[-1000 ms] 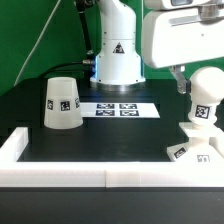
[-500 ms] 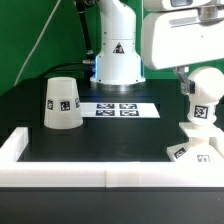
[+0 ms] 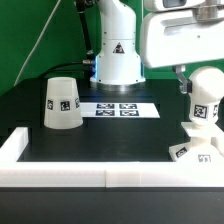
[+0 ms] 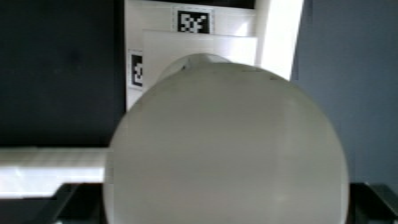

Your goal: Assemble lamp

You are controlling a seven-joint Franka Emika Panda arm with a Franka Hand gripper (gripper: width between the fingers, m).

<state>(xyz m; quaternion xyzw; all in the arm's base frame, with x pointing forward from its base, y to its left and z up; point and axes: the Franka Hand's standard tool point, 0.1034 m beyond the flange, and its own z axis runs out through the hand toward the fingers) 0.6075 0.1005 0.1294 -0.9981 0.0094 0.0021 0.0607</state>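
Observation:
The white round-headed bulb (image 3: 204,104) stands upright on the flat square base (image 3: 196,152) at the exterior view's right. My gripper (image 3: 199,88) comes down from above and is shut on the bulb's head; one dark finger (image 3: 183,84) shows beside it. In the wrist view the bulb (image 4: 222,150) fills most of the picture, with a dark fingertip (image 4: 39,206) at each side of it and the gripper (image 4: 217,206) closed around it. The tagged base (image 4: 267,40) lies behind it. The truncated-cone shade (image 3: 62,103) stands alone at the exterior view's left.
The marker board (image 3: 118,109) lies flat in front of the white robot pedestal (image 3: 118,55). A white raised rim (image 3: 70,178) bounds the black table at the front and the left. The base sits close to the front right corner.
The bulb's head and its tag barely moved in the exterior view, with the gripper on it. The shade and base have not moved.

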